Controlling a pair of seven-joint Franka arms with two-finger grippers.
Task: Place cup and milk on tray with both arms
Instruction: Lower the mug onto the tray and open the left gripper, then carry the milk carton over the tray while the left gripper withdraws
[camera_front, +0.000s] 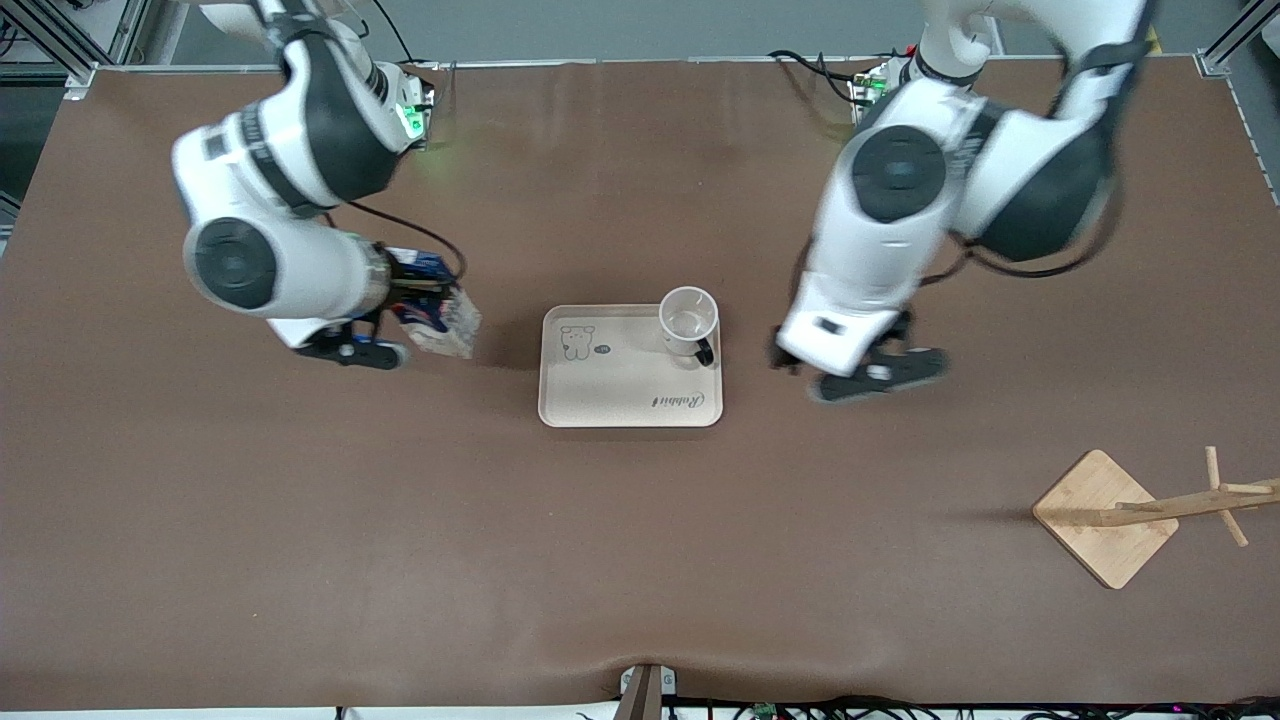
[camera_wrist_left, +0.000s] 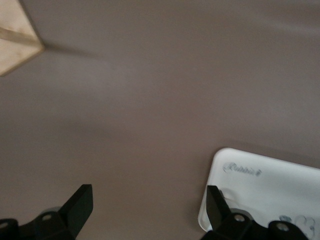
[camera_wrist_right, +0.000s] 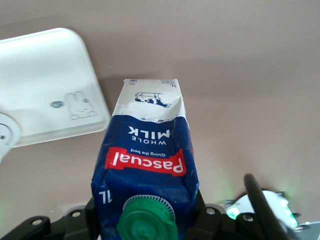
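The cream tray (camera_front: 620, 390) lies mid-table. The white cup (camera_front: 688, 320) stands upright on the tray's corner toward the left arm's end. My right gripper (camera_front: 420, 312) is shut on the blue milk carton (camera_front: 437, 305) and holds it tilted over bare table, off the tray toward the right arm's end. The right wrist view shows the carton (camera_wrist_right: 147, 155) with its green cap between the fingers, the tray (camera_wrist_right: 45, 85) and a sliver of the cup (camera_wrist_right: 5, 135). My left gripper (camera_front: 850, 375) is open and empty over the table beside the tray (camera_wrist_left: 265, 195); its fingertips (camera_wrist_left: 80, 202) stand wide apart.
A wooden stand with a square base (camera_front: 1105, 518) lies toward the left arm's end, nearer the front camera. Its base corner shows in the left wrist view (camera_wrist_left: 15, 45). Brown table surface surrounds the tray.
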